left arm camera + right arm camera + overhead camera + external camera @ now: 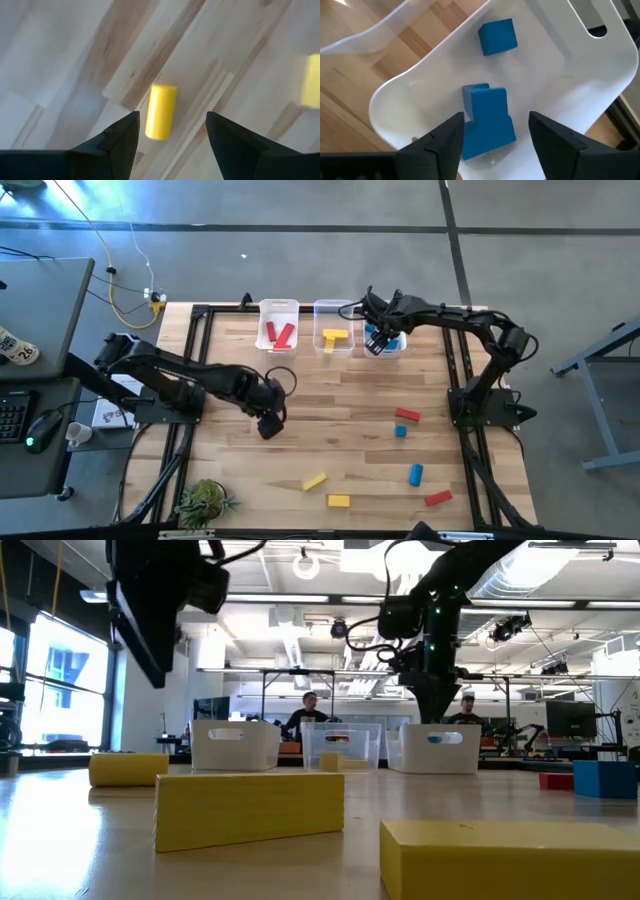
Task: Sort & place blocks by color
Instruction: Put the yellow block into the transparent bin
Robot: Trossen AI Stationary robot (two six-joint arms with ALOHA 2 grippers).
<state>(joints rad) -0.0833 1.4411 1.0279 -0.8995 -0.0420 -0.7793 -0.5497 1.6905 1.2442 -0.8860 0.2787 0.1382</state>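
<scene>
My left gripper (270,423) (172,120) hovers open over the middle-left of the table. A yellow cylinder (161,111) lies on its side on the wood below and ahead of its fingers, untouched. My right gripper (378,340) (496,120) hangs open above the rightmost bin (392,348) (560,75), which holds at least three blue blocks (496,36) (487,120). The left bin (278,310) holds red blocks (279,334) and the middle bin (333,308) holds yellow blocks (334,337). Loose blocks lie on the near right of the table.
On the near half of the table lie a red block (406,415), a blue one (400,431), another blue (415,473), a red one (438,498) and two yellow ones (314,481) (338,501). A small plant (205,500) stands at the near left corner. People show in the room behind the bins.
</scene>
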